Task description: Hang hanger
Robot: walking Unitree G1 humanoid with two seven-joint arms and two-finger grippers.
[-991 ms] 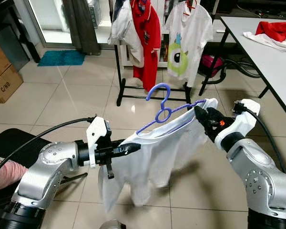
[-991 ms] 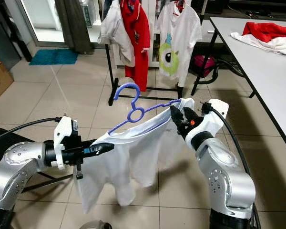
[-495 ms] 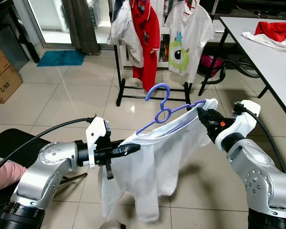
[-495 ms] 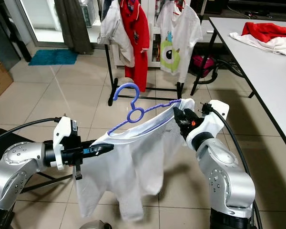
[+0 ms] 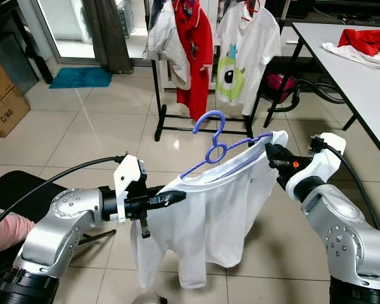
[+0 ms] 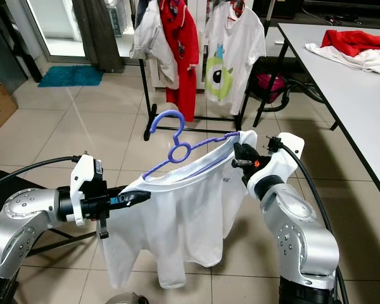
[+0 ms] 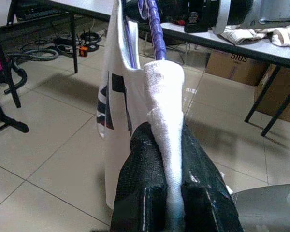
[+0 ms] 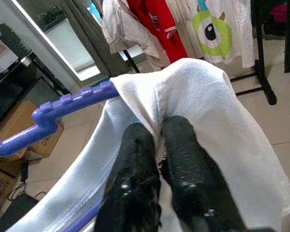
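Purple hanger (image 5: 218,149) with white shirt (image 5: 206,221) spanned between arms, long axis left-near to right-far. Left end effector (image 5: 168,197) clamped on near shoulder, right end effector (image 5: 273,155) clamped on far shoulder. Clothes rack (image 5: 202,130) straight ahead, farther off; right arm nearer.

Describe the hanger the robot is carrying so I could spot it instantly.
In front of the black clothes rack, a white shirt stretches between the left end effector and right end effector. The purple hanger threads its shoulders, hook up, the one hanger off the rack.
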